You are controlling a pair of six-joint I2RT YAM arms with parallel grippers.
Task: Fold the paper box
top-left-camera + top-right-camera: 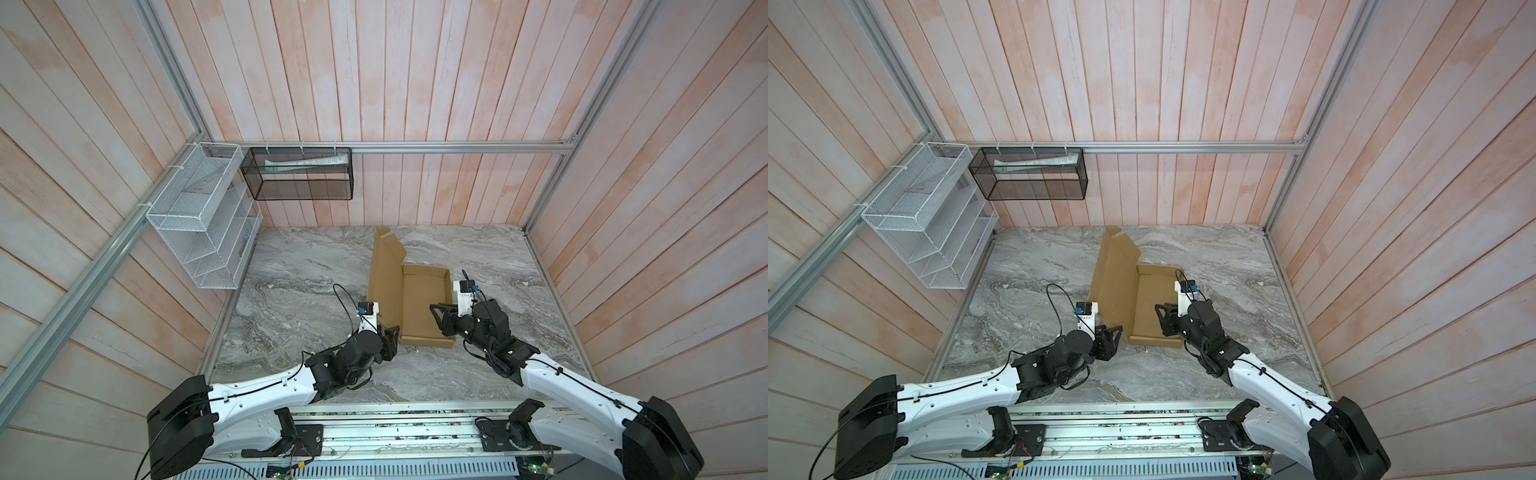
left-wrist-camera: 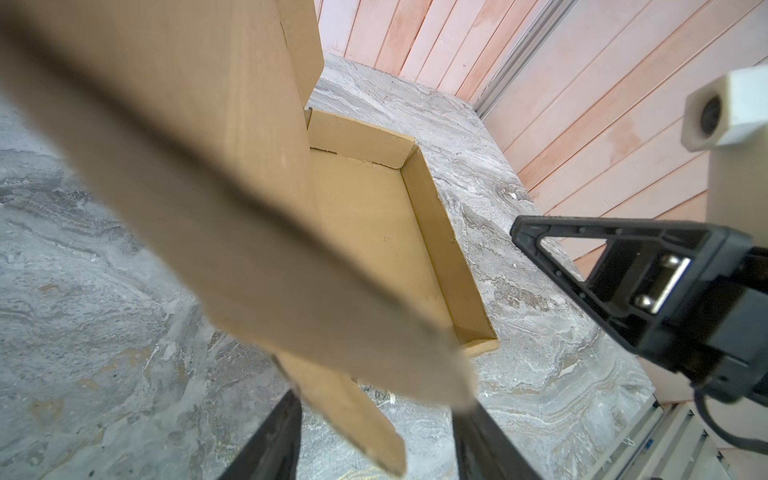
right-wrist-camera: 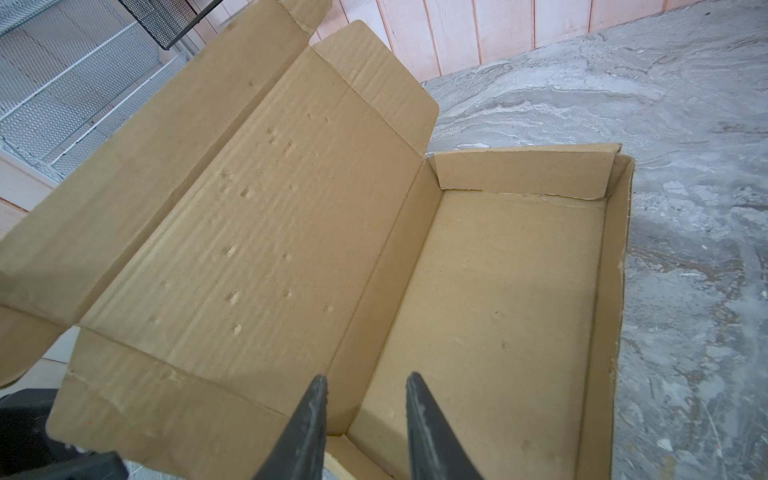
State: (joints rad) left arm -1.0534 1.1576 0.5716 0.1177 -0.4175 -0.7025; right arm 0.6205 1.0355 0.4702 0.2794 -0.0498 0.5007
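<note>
Top views: we see the paper box near the middle of the grey marbled worktop, between the two arms. Its tray looks formed, with low walls standing. The lid panel rises from the tray's left side, not yet closed. The left gripper sits at the lid's near corner. In the left wrist view its jaws stand apart with a side flap between them, and we cannot tell whether they press it. The right gripper hovers over the tray's near end, jaws apart, holding nothing. We judge that lowering the lid and tucking its flaps remain.
</note>
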